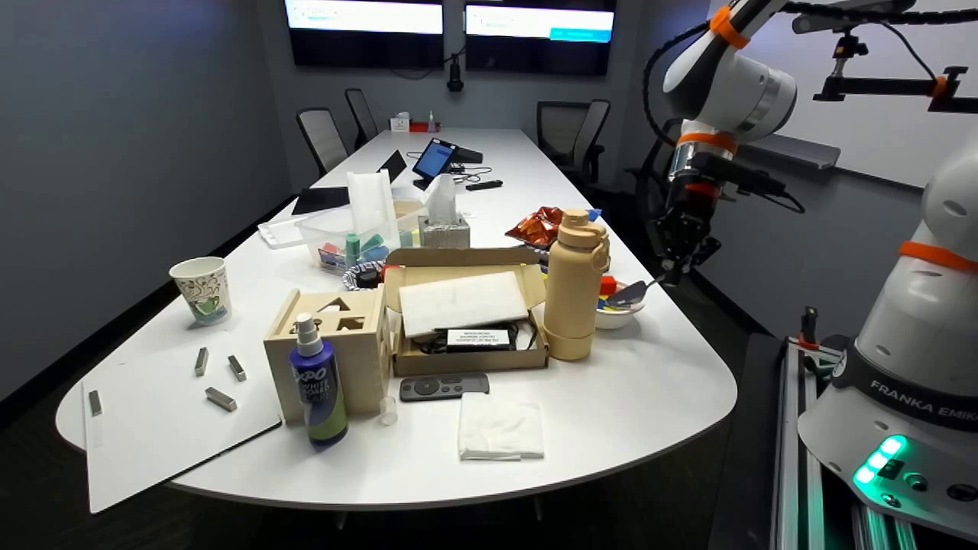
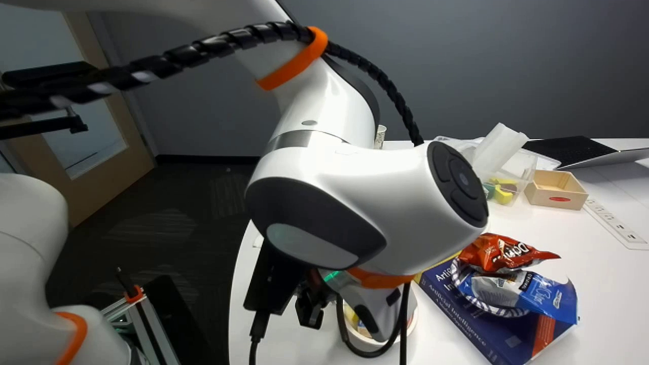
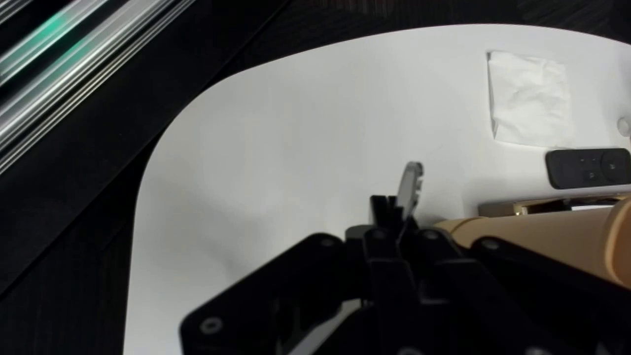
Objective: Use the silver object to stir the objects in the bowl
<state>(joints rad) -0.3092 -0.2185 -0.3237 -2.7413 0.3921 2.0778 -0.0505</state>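
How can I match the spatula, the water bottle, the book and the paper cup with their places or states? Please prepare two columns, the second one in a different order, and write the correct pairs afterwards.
Column 1
1. metal spatula
2. tan water bottle
3. Artificial Intelligence book
4. paper cup

Column 2
A. lying under a blue snack packet
B. white, with a printed pattern
C. held by the fingers, blade at the bowl
D. standing beside the open cardboard box

Correct pairs: 1-C; 2-D; 3-A; 4-B
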